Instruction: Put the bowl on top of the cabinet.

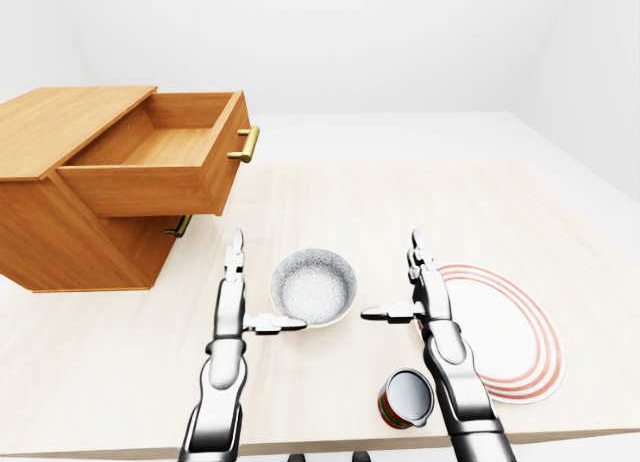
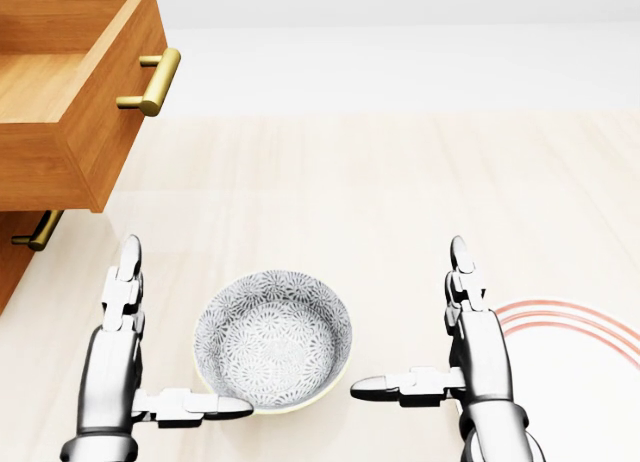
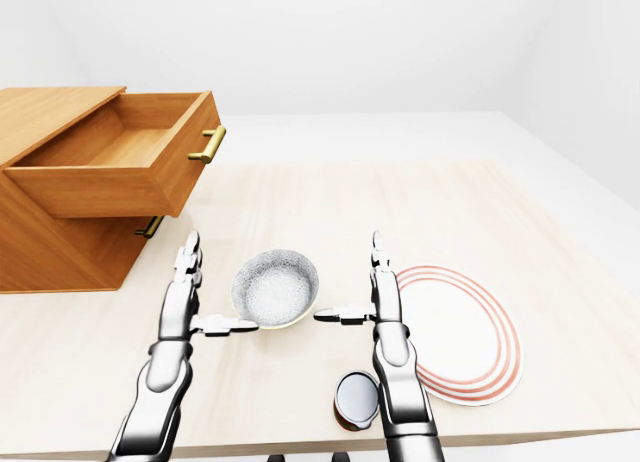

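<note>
While I am holding both arms over the table (image 2: 400, 182), bowl (image 2: 272, 339) sitting between left hand (image 2: 135, 367) and right hand (image 2: 455, 357), both spread open, gripping nothing, cabinet (image 1: 60, 182) standing at the table's left edge.

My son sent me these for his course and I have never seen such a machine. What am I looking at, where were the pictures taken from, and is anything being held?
These are computer-rendered pictures, not photographs. The machine is a humanoid robot steered by a person. All three pictures come from cameras on its head, looking out over its own arms: two "eye" views that nearly match, and a head view zoomed in closer.

The metal limbs are its arms. The left robot hand and the right robot hand have open fingers and stand on either side of a patterned bowl. Nothing is held.

On the pale table there are also a red-ringed plate, a small cup close to the right arm, and a wooden cabinet at the left with its upper drawer pulled open. The bowl is meant to go on the cabinet's top.
</note>
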